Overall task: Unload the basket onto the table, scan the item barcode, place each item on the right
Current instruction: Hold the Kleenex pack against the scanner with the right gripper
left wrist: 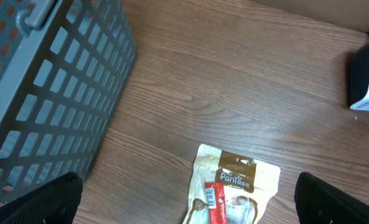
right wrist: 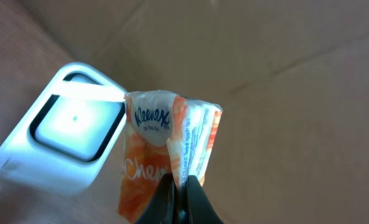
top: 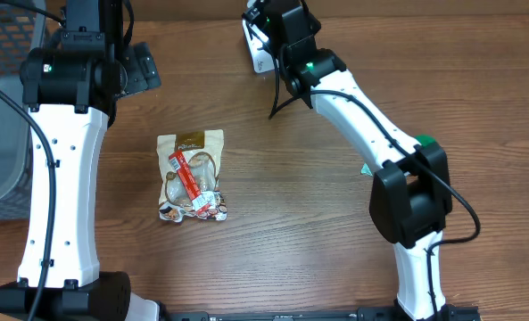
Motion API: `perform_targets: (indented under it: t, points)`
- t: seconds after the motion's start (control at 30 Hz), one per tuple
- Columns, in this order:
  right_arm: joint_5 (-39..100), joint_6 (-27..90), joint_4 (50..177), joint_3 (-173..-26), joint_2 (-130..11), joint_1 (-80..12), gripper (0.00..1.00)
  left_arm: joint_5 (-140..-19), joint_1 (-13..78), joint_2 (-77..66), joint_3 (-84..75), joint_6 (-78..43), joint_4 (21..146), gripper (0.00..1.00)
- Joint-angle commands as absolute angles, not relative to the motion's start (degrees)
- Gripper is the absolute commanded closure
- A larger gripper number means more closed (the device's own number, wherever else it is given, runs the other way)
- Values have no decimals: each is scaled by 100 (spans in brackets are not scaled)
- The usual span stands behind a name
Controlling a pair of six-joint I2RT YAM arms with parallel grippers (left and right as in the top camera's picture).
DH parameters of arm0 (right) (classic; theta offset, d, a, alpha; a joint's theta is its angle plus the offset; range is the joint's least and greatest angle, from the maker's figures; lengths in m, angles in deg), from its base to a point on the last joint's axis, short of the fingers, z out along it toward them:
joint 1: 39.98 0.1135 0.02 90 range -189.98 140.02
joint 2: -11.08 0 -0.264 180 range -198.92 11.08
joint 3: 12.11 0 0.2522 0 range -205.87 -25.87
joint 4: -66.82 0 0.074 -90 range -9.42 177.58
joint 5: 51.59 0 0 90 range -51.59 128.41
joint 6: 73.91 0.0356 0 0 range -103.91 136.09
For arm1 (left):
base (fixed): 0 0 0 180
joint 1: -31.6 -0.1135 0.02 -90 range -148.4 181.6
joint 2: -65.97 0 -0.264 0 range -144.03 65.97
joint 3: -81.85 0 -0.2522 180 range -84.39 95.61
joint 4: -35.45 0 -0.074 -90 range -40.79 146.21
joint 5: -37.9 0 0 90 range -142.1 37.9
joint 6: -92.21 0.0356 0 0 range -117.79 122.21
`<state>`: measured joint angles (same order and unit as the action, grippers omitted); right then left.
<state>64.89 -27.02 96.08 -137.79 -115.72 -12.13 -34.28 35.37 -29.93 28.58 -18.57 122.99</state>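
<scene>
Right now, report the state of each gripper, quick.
Left gripper: open, holding nothing.
Right gripper: shut on the Kleenex pack, held up next to the scanner.

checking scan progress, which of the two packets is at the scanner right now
The orange Kleenex pack, pinched in the right gripper by the lit white scanner. The brown snack pouch lies flat on the table, untouched.

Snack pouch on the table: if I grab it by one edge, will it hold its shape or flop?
Probably flops: the snack pouch looks like thin crinkled film with lumpy contents. Likely light, since it lies nearly flat. Its shiny film may slip in a pinch.
</scene>
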Motion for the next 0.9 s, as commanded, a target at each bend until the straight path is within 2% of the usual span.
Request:
perform_targets:
  t: [0.0,0.27,0.87]
  points:
    - [6599,-3312,9182,-13833,-11732,-1195,96,-3371,3574,-2953,2906,-1791,12290,0]
    - [6343,-4005,8419,-13833,-12331,-1195,96,-3371,3574,-2953,2906,-1791,12290,0]
    - [6229,-4099,7602,-13833,-12729,-1191,96,-3371,3574,-2953,2906,-1791,12290,0]
